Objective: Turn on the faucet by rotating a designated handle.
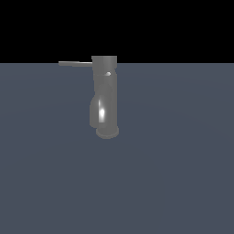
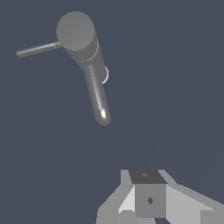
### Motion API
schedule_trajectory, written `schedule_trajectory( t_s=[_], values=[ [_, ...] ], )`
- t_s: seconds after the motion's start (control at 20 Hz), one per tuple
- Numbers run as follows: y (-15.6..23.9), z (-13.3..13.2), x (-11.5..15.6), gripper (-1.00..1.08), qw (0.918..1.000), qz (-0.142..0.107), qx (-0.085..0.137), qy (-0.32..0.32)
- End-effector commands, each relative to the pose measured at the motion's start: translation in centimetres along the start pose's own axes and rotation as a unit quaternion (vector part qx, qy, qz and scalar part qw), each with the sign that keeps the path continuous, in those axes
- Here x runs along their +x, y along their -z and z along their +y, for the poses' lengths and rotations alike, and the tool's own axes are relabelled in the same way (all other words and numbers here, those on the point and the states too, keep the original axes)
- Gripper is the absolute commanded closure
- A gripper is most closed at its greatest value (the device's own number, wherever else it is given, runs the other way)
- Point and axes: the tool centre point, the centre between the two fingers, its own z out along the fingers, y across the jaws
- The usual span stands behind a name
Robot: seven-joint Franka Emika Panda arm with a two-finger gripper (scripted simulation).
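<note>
The faucet (image 1: 105, 98) is standing upright mid-floor (image 1: 183, 183), its handle (image 1: 75, 63) sticking out toward the exterior view's left. The gripper (image 2: 148, 205) is hovering well apart, its opening impossible to tell.

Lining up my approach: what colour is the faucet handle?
Plain grey metal, matching the faucet; the handle shows best in the wrist view.

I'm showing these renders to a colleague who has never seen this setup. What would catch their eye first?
The glossy grey faucet stands alone, upright on the flat blue-grey floor, a bright highlight on its spout. A thin handle sticks out sideways from its top, toward the exterior view's left. Only the wrist view shows the white gripper, well apart from the faucet and touching nothing.
</note>
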Motion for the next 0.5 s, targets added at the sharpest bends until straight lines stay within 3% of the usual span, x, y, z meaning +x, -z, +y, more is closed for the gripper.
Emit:
schedule_trajectory(
  t_s=[0.0, 0.45],
  values=[
    [-0.3, -0.7, 1.1, 1.08, 0.9997, -0.004, 0.008, -0.023],
    [-2.0, -3.7, 5.8, 1.08, 0.9916, -0.025, 0.033, -0.123]
  ],
)
